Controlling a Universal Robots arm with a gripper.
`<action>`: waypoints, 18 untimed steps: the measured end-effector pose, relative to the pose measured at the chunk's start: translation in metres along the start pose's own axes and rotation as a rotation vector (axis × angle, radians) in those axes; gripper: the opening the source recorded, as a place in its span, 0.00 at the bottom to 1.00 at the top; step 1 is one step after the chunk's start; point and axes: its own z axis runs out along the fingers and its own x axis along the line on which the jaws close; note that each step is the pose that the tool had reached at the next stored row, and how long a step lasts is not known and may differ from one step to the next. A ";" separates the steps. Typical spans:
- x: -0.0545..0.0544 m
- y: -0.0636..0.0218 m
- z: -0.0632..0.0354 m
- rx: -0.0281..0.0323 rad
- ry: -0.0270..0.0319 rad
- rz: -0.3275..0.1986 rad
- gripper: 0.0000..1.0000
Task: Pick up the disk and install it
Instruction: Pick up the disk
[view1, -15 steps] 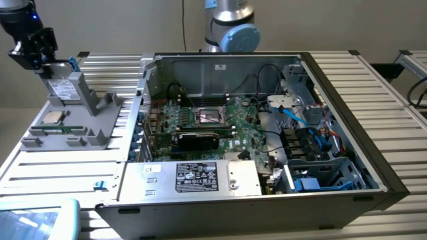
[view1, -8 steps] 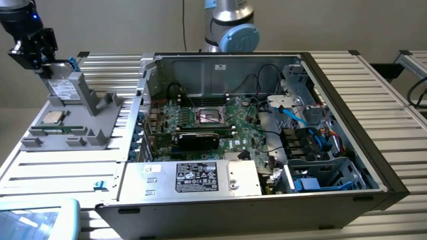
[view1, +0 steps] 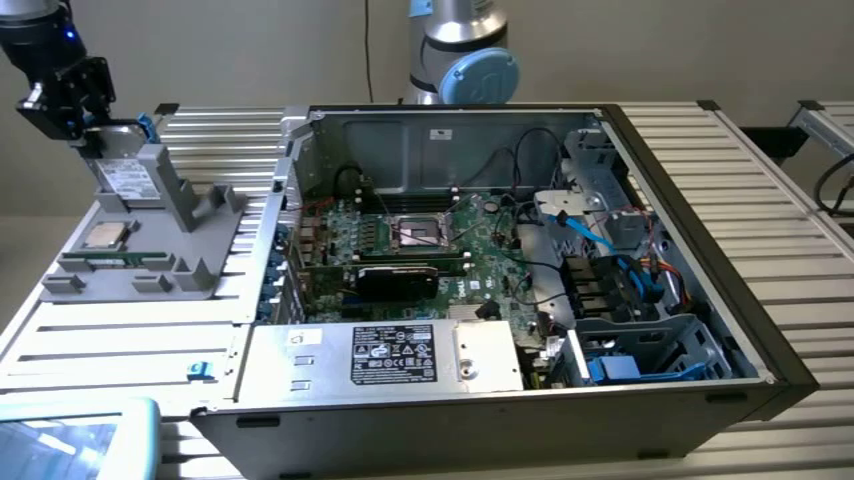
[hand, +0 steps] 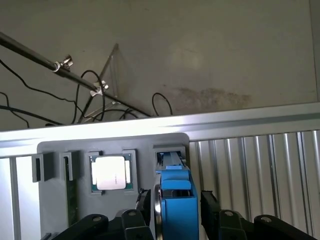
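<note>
Ribbed aluminium table (view1: 120, 330) carries the whole scene, with an open computer case (view1: 694, 200) lying across its middle and a grey fixture (view1: 200, 250) set beside the case at the exterior view's left. Inside the case a green motherboard (view1: 414, 235) lies flat. A large silver box (view1: 467, 355) with a black label sits at the case's near edge, and loose blue and black cables run along the side at the exterior view's right. Behind the case stands the arm's base (view1: 461, 60), silver with a pale blue cap.

On the fixture, a small square processor chip (view1: 104, 235) rests in its own recess. Just beyond the chip the disk (view1: 127, 178) stands on edge, slightly tilted, its white label facing the camera and its lower end down at the fixture. Whether that end sits in a slot or hangs just above it cannot be told.

The gripper (view1: 110, 140) comes down onto the disk's upper end from the exterior view's top left. In the wrist view the black fingers (hand: 145, 200) are drawn in to about the disk's thickness, one at each flat side, with the blue carrier (hand: 175, 200) and a silver edge between them, so the claw has hold of the disk
</note>
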 end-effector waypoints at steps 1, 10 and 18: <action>0.000 0.0000 0.0002 0.0001 0.0000 0.000 0.53; 0.000 0.0000 0.0004 -0.0154 0.0018 -0.002 0.53; 0.000 -0.0001 0.0005 -0.0142 0.0028 -0.027 0.53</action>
